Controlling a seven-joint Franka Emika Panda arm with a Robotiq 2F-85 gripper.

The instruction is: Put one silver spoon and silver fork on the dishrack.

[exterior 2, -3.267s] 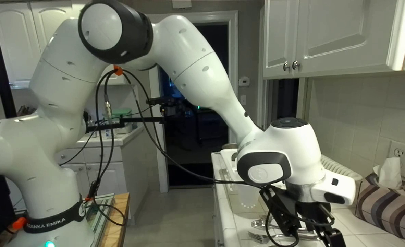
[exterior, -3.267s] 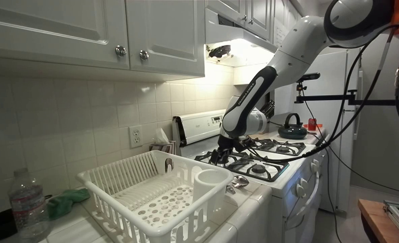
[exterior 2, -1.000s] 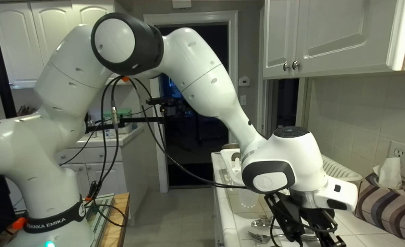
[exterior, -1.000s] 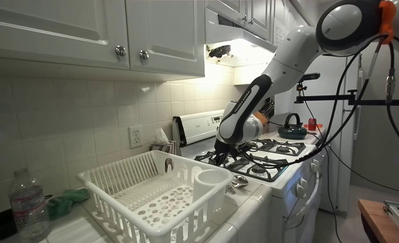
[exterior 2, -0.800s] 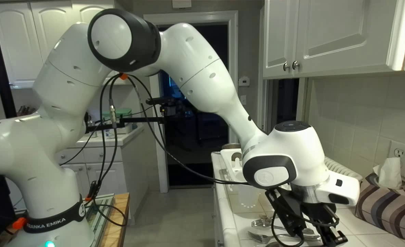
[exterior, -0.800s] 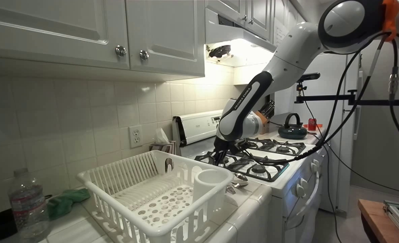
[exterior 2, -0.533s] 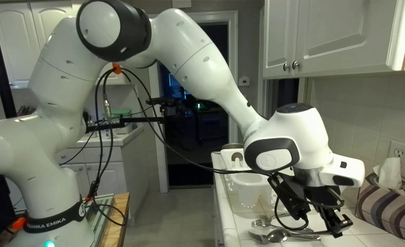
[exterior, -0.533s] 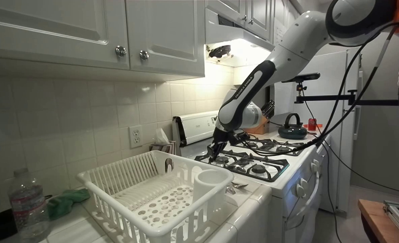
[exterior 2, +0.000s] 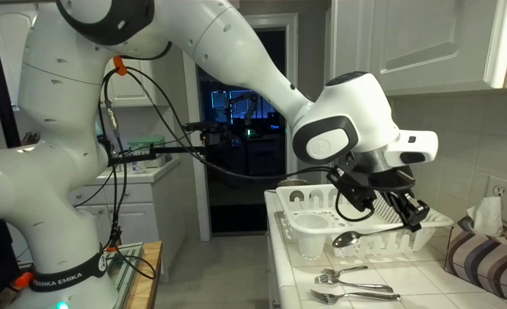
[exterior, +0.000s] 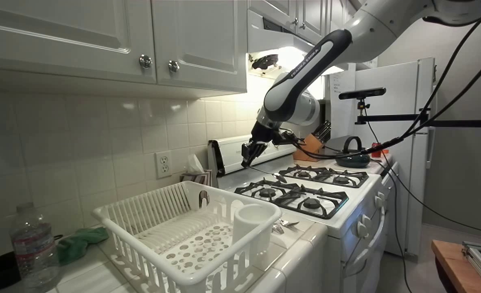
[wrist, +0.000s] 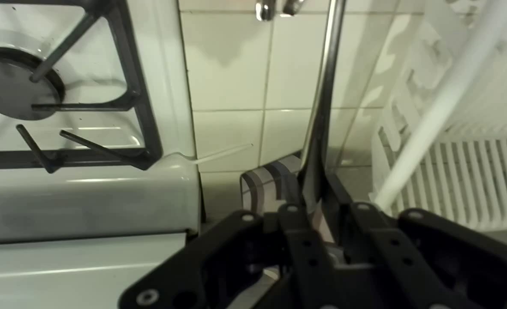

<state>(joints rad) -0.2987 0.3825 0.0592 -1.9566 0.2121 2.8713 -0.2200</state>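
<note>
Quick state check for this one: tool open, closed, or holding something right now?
Tool: closed, holding a spoon.

The silver spoon (exterior 2: 350, 237) is held aloft, tilted with its bowl lowest, outside the white slotted dishrack (exterior: 143, 244). Three silver forks (exterior 2: 365, 295) lie flat, side by side, near the dishrack.

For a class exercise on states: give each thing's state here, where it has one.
Silver spoon, held aloft, tilted
Hand, shut on spoon
Silver forks, lying on tiled counter
White plastic dishrack, upright
Tissue box, tissue protruding
Gas burners, no flame showing
Range hood light, on
Cabinet doors, shut
Plastic bottle, upright
Kettle, upright
Green cloth, crumpled
</note>
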